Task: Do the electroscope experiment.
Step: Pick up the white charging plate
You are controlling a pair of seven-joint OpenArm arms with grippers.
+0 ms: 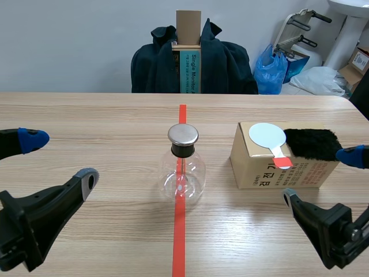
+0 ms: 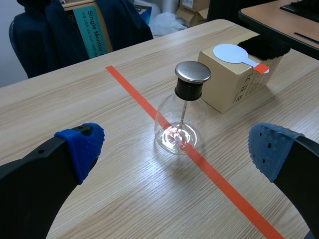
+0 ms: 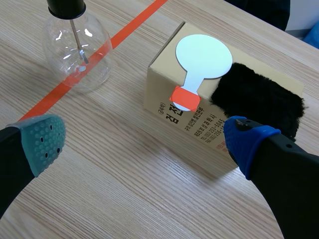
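The glass flask [image 1: 182, 170] stands in the middle of the picture on the wooden table [image 1: 86, 115], right on the red tape line [image 1: 179, 236]. It has a shiny metal cap [image 1: 183, 135] on a black stopper. A thin rod hangs down inside it; something small seems to sit at the rod's end, but it is too small to make out.

To the right of the flask, a little apart, is a brown cardboard box [image 1: 253, 167]. On top of the box lie a white round paddle [image 1: 267, 137] with an orange handle and, touching it on the right, a black furry cloth [image 1: 311, 144].

The left gripper [image 1: 60, 158] is at the lower left, its two fingers wide apart and holding nothing. In its own view the flask is ahead of it, between the blue pads [image 2: 82, 147].

The right gripper [image 1: 320, 176] is at the lower right, just in front of the box, fingers also spread and holding nothing.

At the top middle, behind the table, a chair [image 1: 225, 63] wears a dark jacket.
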